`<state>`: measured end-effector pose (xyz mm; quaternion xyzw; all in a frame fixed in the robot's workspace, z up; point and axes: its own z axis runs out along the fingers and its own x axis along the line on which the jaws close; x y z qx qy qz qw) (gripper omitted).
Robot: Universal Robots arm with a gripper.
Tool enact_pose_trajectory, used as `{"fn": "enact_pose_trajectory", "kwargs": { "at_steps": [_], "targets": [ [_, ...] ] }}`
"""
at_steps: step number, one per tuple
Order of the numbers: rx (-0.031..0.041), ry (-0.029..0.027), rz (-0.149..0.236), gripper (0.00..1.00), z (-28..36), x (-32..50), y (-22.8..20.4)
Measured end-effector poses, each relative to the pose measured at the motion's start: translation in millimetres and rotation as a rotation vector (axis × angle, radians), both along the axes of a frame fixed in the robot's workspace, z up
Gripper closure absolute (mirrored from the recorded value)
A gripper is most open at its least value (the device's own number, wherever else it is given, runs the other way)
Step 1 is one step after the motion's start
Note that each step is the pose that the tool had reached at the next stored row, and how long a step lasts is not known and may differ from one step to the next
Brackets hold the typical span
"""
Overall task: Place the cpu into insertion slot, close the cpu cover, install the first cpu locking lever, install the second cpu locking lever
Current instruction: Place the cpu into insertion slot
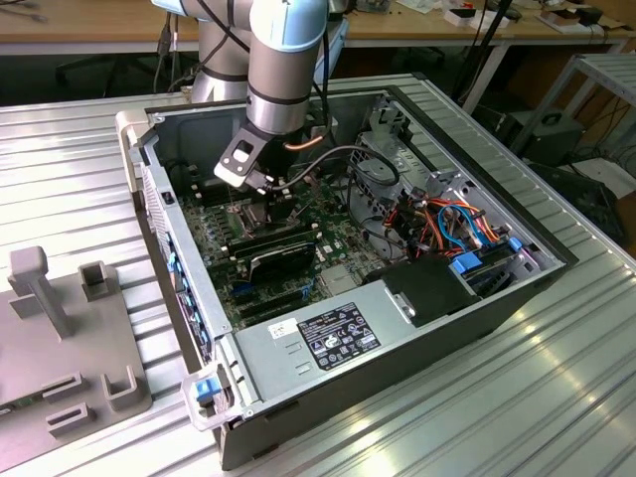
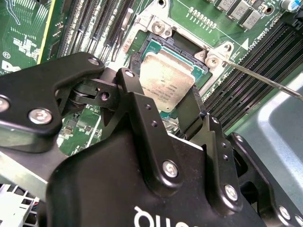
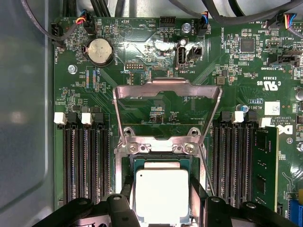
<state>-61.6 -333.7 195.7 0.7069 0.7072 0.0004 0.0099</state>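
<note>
The cpu [image 3: 162, 195], a square chip with a dull silver top, sits between my black fingers [image 3: 127, 188] directly over the insertion slot [image 3: 161, 163], whose dark frame and silvery rim show around it. My gripper [image 3: 162, 201] is shut on the cpu's two opposite sides; in the second wrist view the gripper [image 2: 163, 92] holds the cpu [image 2: 165, 78] level with or just above the insertion slot [image 2: 161, 40]. The cpu cover [image 3: 168, 90], a silvery frame with a cut-out centre, is swung open away from the slot. A thin locking lever [image 2: 265, 80] juts out beside the socket. In the exterior view the gripper [image 1: 260, 199] hangs low inside the computer case.
Long black memory slots [image 3: 85, 161] flank the socket on both sides, one row holding a green memory module [image 3: 265, 165]. Case walls [image 1: 179, 258], a black plastic block [image 1: 278, 256], the power supply [image 1: 328, 333] and cable bundles [image 1: 447, 224] crowd the board.
</note>
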Motion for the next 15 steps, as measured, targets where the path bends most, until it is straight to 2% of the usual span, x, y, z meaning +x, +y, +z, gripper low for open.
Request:
{"fn": "enact_pose_trajectory", "kwargs": {
  "at_steps": [13,14,15],
  "targets": [
    [0.0016,0.0007,0.000,0.45,-2.1,-0.2,-0.4],
    [0.0010,0.0008,0.000,0.44,-2.1,-0.2,-0.5],
    [0.0003,0.0007,0.000,0.39,-1.9,-0.3,-0.7]
  ]
}}
